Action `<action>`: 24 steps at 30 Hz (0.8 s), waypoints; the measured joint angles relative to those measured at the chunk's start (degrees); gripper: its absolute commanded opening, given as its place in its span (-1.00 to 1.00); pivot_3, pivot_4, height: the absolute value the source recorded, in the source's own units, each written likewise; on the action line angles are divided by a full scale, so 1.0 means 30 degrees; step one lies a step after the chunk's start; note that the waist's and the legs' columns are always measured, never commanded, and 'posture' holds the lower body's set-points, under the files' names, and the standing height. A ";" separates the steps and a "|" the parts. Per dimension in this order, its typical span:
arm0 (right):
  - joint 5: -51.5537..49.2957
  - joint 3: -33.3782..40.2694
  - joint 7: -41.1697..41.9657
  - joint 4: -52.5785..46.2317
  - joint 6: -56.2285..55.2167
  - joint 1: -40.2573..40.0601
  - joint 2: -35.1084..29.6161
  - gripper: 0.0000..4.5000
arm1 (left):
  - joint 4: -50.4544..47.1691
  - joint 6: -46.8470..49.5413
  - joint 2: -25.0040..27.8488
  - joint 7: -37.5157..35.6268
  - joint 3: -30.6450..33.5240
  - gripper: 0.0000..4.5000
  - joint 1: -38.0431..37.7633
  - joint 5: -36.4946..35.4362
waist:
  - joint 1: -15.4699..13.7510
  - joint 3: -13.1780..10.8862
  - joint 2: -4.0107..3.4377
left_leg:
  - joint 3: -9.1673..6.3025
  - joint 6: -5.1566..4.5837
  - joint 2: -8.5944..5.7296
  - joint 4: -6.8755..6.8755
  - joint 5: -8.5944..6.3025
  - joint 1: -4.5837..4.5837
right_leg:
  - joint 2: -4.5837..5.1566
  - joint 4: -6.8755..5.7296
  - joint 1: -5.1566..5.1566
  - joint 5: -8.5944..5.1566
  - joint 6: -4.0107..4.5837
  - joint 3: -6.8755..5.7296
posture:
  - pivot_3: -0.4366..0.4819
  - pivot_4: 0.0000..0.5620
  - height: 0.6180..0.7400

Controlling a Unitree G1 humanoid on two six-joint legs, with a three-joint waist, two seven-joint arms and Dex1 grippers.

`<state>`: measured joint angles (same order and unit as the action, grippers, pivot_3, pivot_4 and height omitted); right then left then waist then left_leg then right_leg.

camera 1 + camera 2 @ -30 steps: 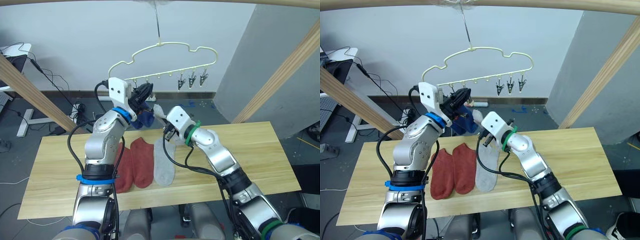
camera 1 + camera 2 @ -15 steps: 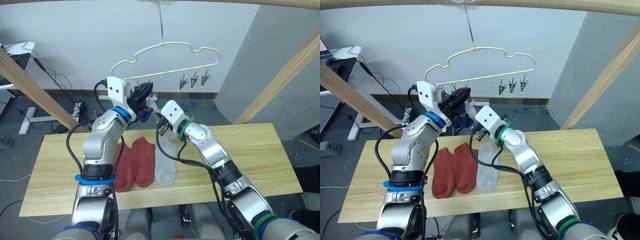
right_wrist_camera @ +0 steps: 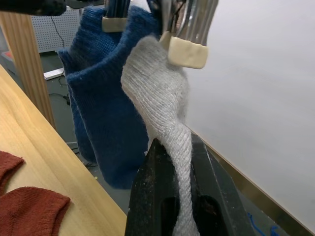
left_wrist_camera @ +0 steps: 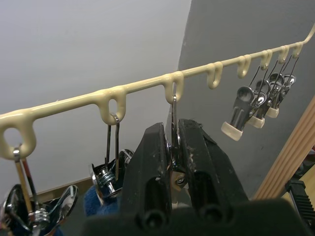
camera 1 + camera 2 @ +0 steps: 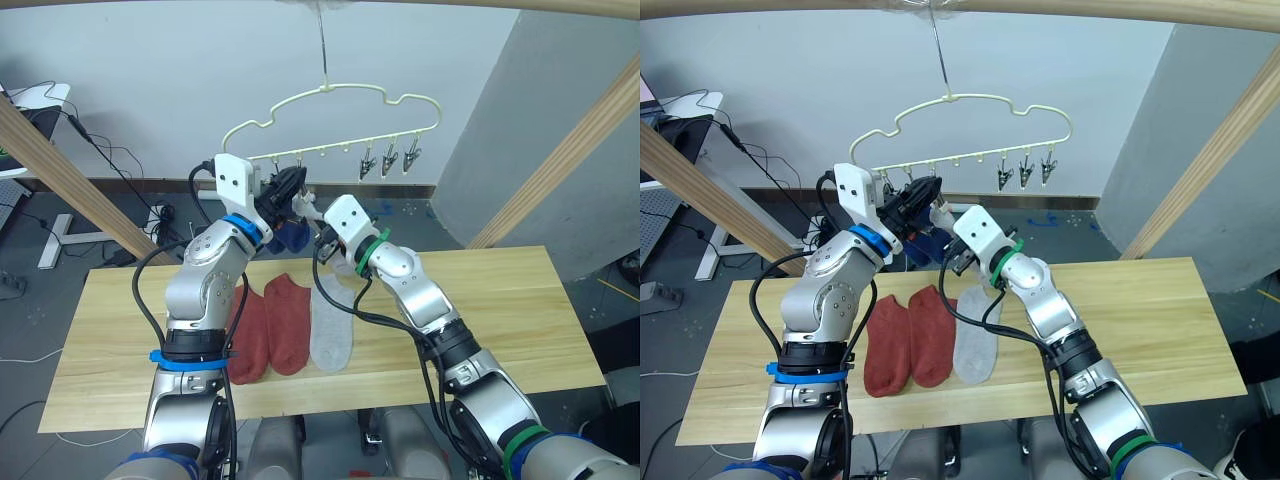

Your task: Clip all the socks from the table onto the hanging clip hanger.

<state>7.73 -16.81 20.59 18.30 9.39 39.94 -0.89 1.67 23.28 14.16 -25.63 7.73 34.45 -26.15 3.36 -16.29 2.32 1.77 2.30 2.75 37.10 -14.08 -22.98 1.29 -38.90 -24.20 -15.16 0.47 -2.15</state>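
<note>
The cream clip hanger (image 5: 330, 100) hangs from the top rail. My left gripper (image 4: 172, 132) is shut on one of its metal clips (image 4: 173, 115), squeezing it. My right gripper (image 3: 172, 152) is shut on a light grey sock (image 3: 157, 93) and holds it up just right of the left gripper, the sock's top edge at that clip's cream-tipped jaws (image 3: 184, 51). Blue socks (image 3: 106, 113) hang from the neighbouring clips. On the table (image 5: 500, 300) lie two rust-red socks (image 5: 250, 335) (image 5: 287, 320) and another grey sock (image 5: 330, 325), side by side below both arms.
Three free clips (image 5: 387, 160) hang at the hanger's right end. Slanted wooden beams stand at the left (image 5: 60, 180) and right (image 5: 570, 150). A round wooden rail (image 5: 1040, 10) crosses overhead. Cables (image 5: 110, 160) lie on the floor behind the table.
My right gripper has carried the grey sock up and to the left, closer to the clip held by my left gripper. The left arm has stayed in place.
</note>
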 measured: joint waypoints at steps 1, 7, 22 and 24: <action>-0.0001 0.0008 -0.0028 0.0000 0.0000 -0.0002 0.0001 -1.00 | -0.0001 0.0002 0.0000 0.0003 0.0000 -0.97 0.0000 0.0000 | 0.0000 0.0000 0.0000 | -0.0001 0.0000 0.0001 0.0000 0.0000 0.0000 | 0.0000 -0.0001 0.0000 0.0000 0.0000 -0.0002 | -0.32 -0.11 1.00; -0.0099 0.0279 -0.0356 0.0000 0.0000 -0.0112 0.0205 -1.00 | 0.0000 0.0004 0.0000 0.0003 0.0000 -0.97 0.0000 0.0001 | 0.0001 0.0000 0.0000 | 0.0001 0.0000 0.0000 0.0002 0.0000 0.0000 | 0.0000 -0.0003 0.0000 0.0001 0.0001 0.0000 | -0.32 -0.12 1.00; -0.0215 0.0749 -0.0798 0.0021 -0.0002 0.0273 0.1191 -1.00 | -0.0535 0.0492 0.0053 0.0043 0.0071 0.06 -0.0237 -0.0158 | 0.0001 0.0000 0.0000 | 0.0002 0.0001 0.0000 0.0007 0.0000 0.0000 | 0.0000 -0.0009 0.0000 0.0001 0.0002 0.0001 | -0.31 -0.13 1.00; -0.0215 0.0754 -0.0800 0.0051 -0.0012 0.0466 0.1219 -1.00 | -0.0791 0.0783 0.0228 -0.0083 0.0064 0.34 -0.0497 -0.0256 | 0.0010 0.0001 0.0000 | 0.0003 0.0001 0.0001 0.0009 0.0000 0.0003 | 0.0000 -0.0012 -0.0001 0.0001 0.0002 0.0004 | -0.31 -0.13 1.00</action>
<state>7.09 -14.55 18.19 18.45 9.35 41.34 2.77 -0.71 25.63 14.84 -25.88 7.92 32.96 -26.92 3.39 -16.29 2.32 1.78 2.31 2.76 37.13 -14.08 -22.97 1.29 -38.94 -24.20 -15.15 0.48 -2.14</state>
